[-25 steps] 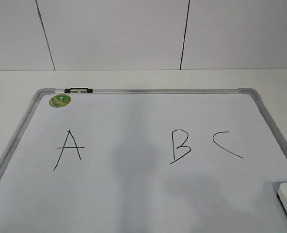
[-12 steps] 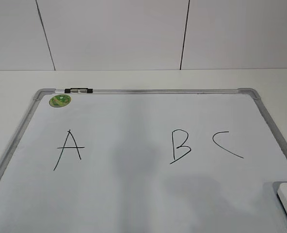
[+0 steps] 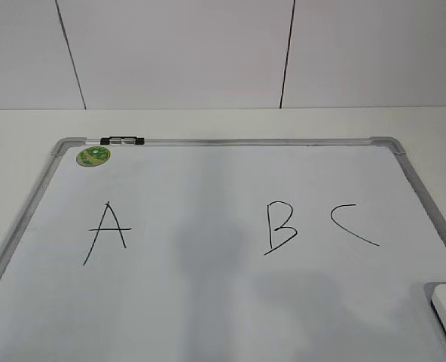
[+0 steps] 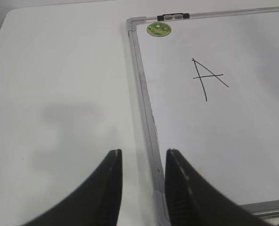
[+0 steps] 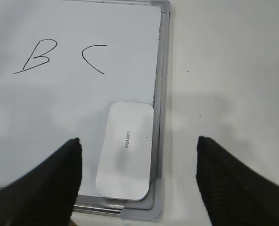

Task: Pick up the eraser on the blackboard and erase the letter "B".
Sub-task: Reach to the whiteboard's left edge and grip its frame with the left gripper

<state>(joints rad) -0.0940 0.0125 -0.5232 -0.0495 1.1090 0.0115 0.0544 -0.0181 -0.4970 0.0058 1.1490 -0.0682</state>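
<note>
One eraser [image 5: 125,149] lies on the blackboard [image 5: 160,70] near its corner; right gripper [image 5: 138,147] wide

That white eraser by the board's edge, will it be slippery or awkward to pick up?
The eraser looks like smooth, rigid plastic, so it may slip a little. It lies flat and low against the board's frame, so tipping or rolling seems unlikely, and it is probably light.

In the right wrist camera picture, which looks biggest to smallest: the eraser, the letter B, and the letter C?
1. the eraser, though it lies nearest the camera.
2. the letter B.
3. the letter C, only slightly smaller than the B.
</note>
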